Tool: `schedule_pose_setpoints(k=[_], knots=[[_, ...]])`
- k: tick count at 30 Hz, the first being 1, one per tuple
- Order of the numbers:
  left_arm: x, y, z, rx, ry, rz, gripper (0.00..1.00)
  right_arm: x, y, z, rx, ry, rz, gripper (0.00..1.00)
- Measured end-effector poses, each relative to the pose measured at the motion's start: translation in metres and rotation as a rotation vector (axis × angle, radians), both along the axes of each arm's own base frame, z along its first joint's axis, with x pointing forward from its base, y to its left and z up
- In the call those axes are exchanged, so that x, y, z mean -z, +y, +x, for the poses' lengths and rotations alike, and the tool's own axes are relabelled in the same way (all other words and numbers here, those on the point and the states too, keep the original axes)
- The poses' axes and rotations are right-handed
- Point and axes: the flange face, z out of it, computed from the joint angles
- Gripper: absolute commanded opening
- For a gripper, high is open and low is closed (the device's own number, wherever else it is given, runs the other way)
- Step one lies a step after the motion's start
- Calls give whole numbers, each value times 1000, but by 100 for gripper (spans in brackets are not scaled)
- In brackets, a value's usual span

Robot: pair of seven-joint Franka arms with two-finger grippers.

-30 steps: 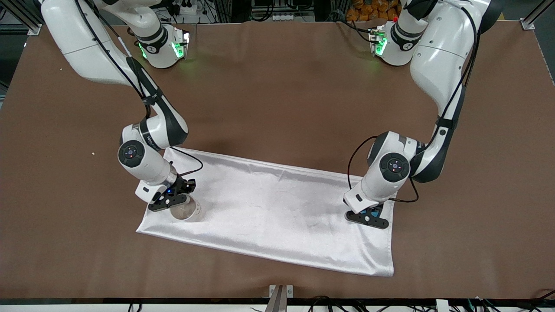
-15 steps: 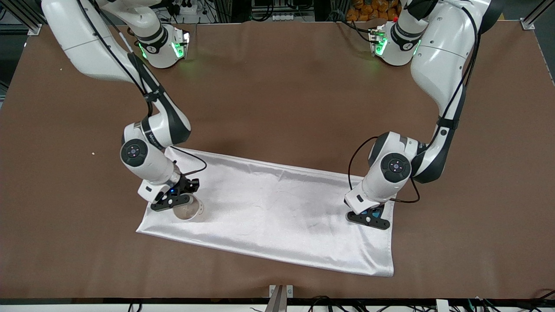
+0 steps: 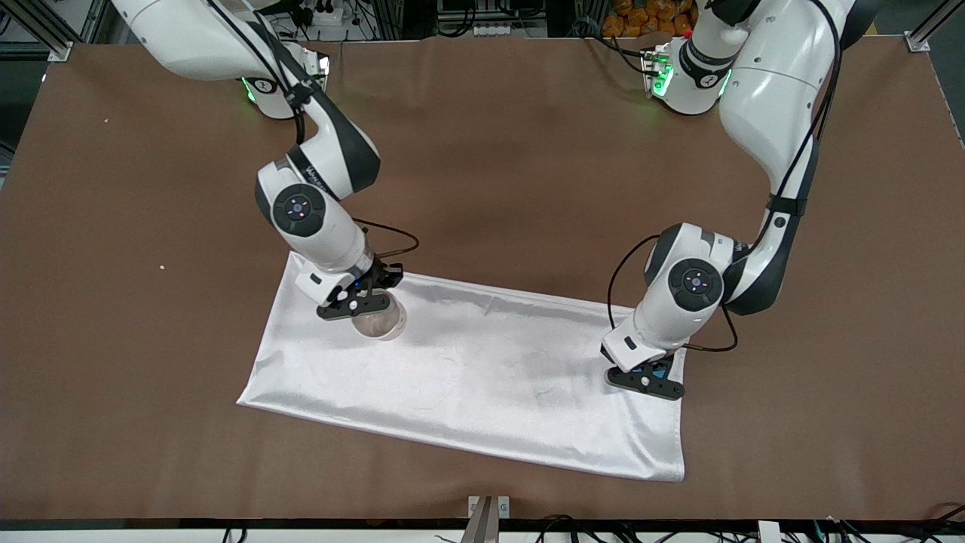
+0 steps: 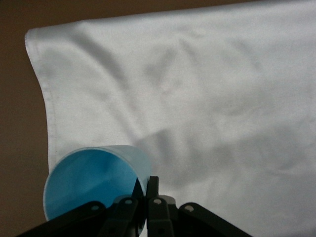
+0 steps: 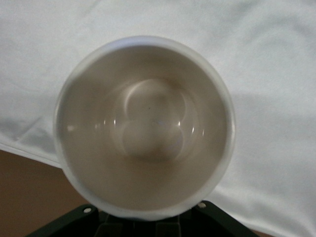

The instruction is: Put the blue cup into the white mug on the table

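Note:
My right gripper (image 3: 354,308) is shut on the white mug (image 3: 379,323) and holds it over the white cloth, near the cloth's corner at the right arm's end. In the right wrist view the mug (image 5: 143,128) shows its empty cream inside; its handle is hidden under it and my fingers show at the bottom edge. My left gripper (image 3: 648,381) is low over the cloth's end toward the left arm and is shut on the blue cup (image 3: 654,368), mostly hidden there. In the left wrist view the fingers (image 4: 154,190) pinch the rim of the blue cup (image 4: 91,180), which is tilted.
A large white satin cloth (image 3: 482,369) lies on the brown table (image 3: 528,188), nearer the front camera than the arm bases. A small crumb (image 3: 161,266) lies on the table toward the right arm's end.
My right gripper has carried the white mug away from the front camera and toward the left arm's end, along the cloth. The left gripper has barely moved.

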Motion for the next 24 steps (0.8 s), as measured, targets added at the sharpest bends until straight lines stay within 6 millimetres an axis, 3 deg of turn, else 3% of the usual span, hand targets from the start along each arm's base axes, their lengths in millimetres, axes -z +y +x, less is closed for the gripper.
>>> schedule_pose_setpoints(k=[9,16,24], knots=[[-30,7,-8,-12,-16,1,0,-4,68,-47,90,39,22,0],[-55,12,-19,-20,-14,11,0,-5,137,-108,139,37,0,0],[-83,15,-37,-51,-6,18,0,4,183,-168,163,18,-46,0]])
